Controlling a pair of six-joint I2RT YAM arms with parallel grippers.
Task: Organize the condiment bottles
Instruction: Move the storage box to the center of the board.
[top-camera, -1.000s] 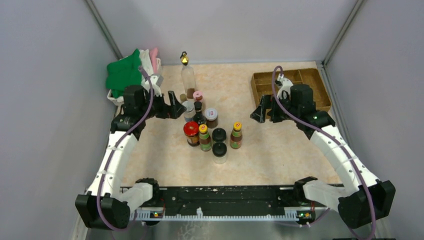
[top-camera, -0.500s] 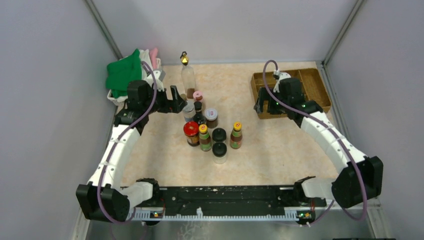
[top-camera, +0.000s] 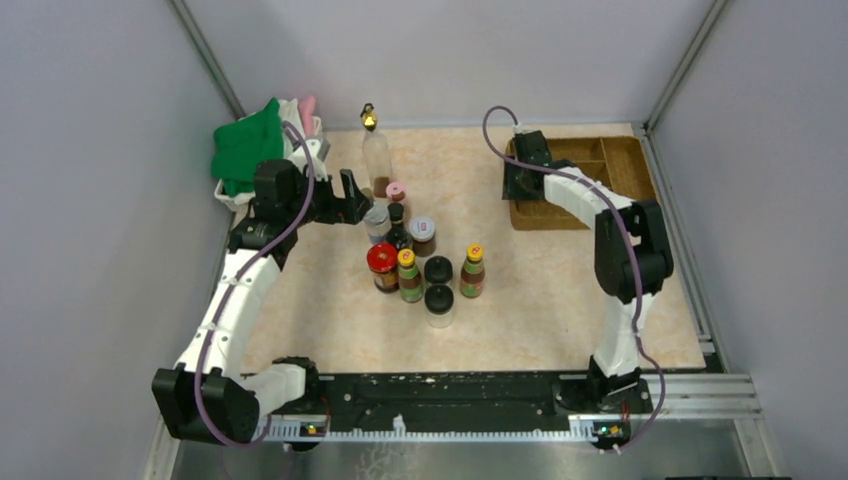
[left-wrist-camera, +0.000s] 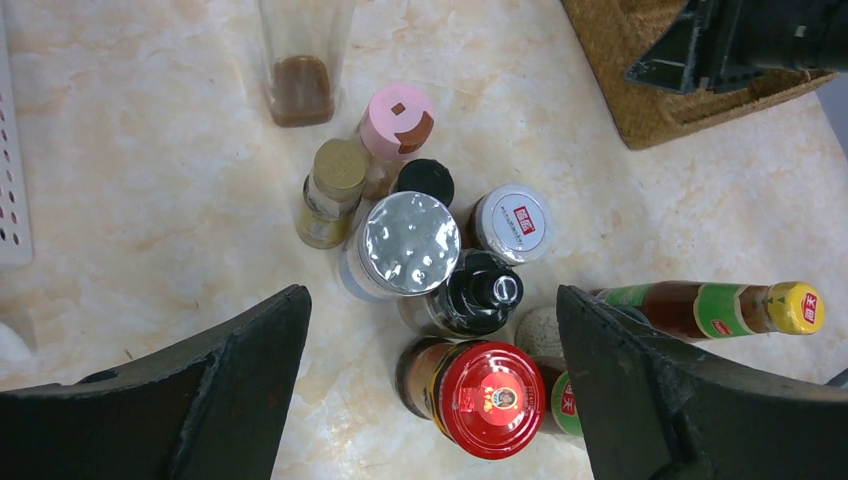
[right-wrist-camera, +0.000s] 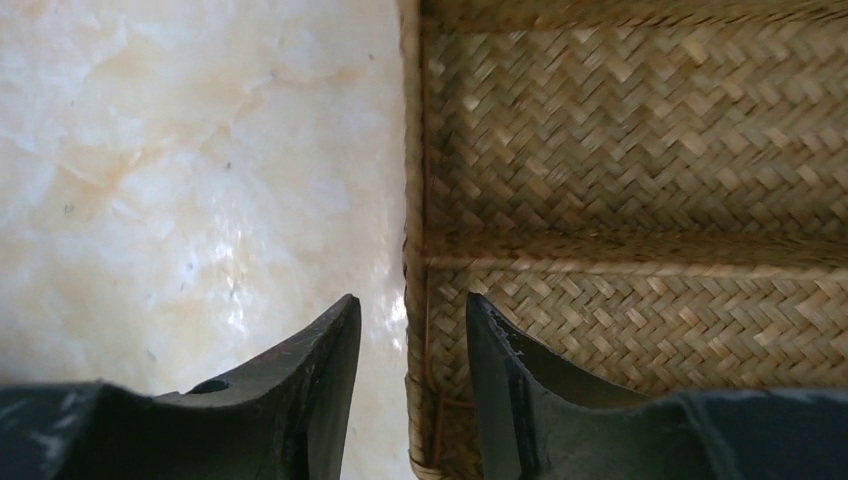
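Condiment bottles (top-camera: 410, 282) stand upright in a tight cluster on the bench (top-camera: 560, 300), left of centre and well apart from the tray (top-camera: 630, 150). Nearest the arms' bases are two black-capped jars (top-camera: 438, 297), one just behind the other. A red-capped jar (top-camera: 382, 260) and a yellow-capped bottle (top-camera: 407, 275) stand to their left, and a second yellow-capped bottle (top-camera: 473, 270) to their right. Behind these come a white-capped jar (top-camera: 422, 232), a dark bottle (left-wrist-camera: 478, 295) and a silver-capped jar (left-wrist-camera: 410, 243).

The left end effector (left-wrist-camera: 432, 300) hangs over this part of the cluster with its fingers spread wide. The silver-capped jar and dark bottle lie between them in the wrist view, and nothing is gripped.

Farther back stand a pink-capped bottle (left-wrist-camera: 397, 122), a small gold-capped jar (left-wrist-camera: 335, 180) and a tall clear bottle (top-camera: 376, 155) with brown contents at its base. A green cloth (top-camera: 245, 145) is heaped in a white basket (top-camera: 312, 130) at the far left corner.

At the far right, the right end effector (right-wrist-camera: 410, 300) straddles the tray's left wall, with one finger outside over the bench and the other inside. Its jaws are partly drawn in; whether they pinch the wall cannot be told.
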